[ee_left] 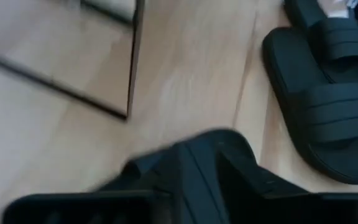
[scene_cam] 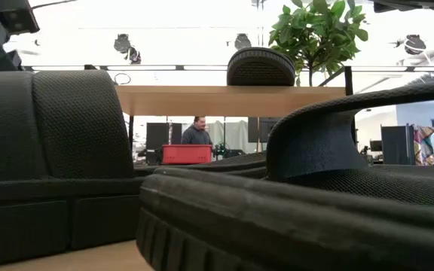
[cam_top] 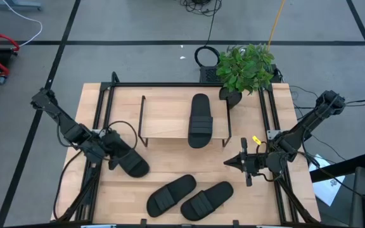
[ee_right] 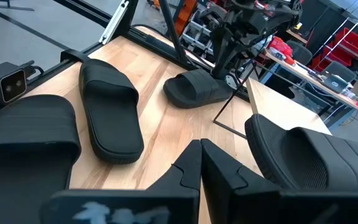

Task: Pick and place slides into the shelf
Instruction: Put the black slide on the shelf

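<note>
The shelf (cam_top: 166,120) stands mid-table on thin black legs, and one black slide (cam_top: 199,120) lies on its plank top. Two more slides (cam_top: 171,193) (cam_top: 208,198) lie side by side on the table near its near edge. The fourth slide (cam_top: 133,163) sits at the table's left side under my left gripper (cam_top: 115,154), which is partly open. My right gripper (cam_top: 233,163) hovers shut and empty right of centre, pointing toward the left edge. My left gripper is at the fourth slide's end nearest the left edge, coming from above and slanting down. The fingers themselves hide the exact spot, so whether they grip the slide I cannot tell. The slide lies flat on the table top.
A potted plant (cam_top: 246,66) stands at the far right corner beside the shelf. Black frame rails (cam_top: 97,120) run along the table's left and right sides. Bare wood lies between the shelf and the near slides. People show in the room beyond the table (scene_cam: 196,132).
</note>
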